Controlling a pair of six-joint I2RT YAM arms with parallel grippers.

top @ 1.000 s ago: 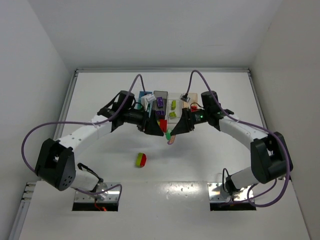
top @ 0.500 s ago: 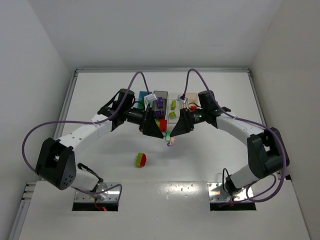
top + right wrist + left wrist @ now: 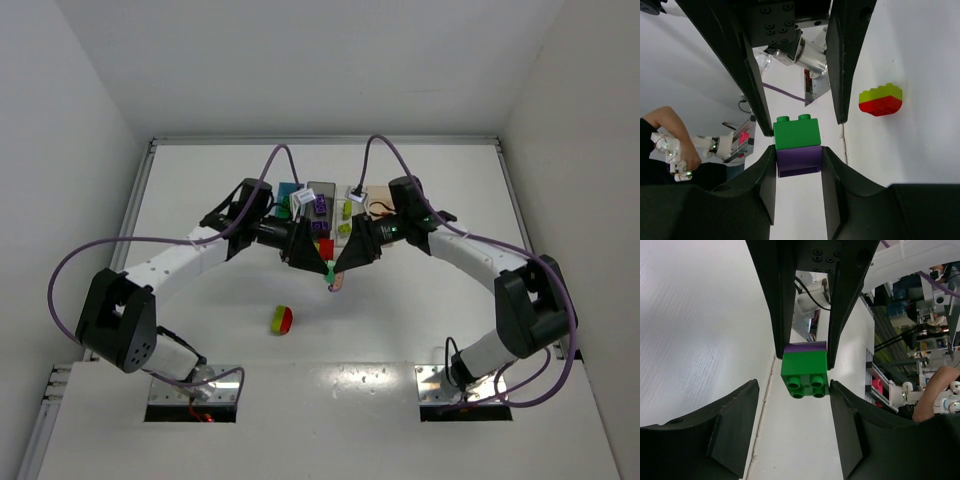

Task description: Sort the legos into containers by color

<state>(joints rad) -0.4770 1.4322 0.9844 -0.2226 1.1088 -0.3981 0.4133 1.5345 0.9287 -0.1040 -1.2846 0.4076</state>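
Right hand [image 3: 799, 153] is clamped on a purple lego [image 3: 799, 161] — a green lego [image 3: 796, 132] is stacked on it, held over the table [image 3: 430, 300] just in front of the containers [image 3: 322, 190]. Left hand [image 3: 794, 386] is spread around the green one — not gripping. A red-and-lime stack [image 3: 283, 320] is seen lying well apart on the table.

Left claw [image 3: 793, 385] from its own wrist: two dark fingers [image 3: 725, 430] at the bottom edge, standing apart; green brick [image 3: 805, 371] between them, four studs toward the camera, right edge touching the right finger, left edge apart from the left finger; purple brick [image 3: 805, 347] joined behind the green; right claw [image 3: 806, 359] entering from the top, fingers close against the stack's sides; white surface [image 3: 700, 315] behind; a person's forearm [image 3: 935, 390] at far right.
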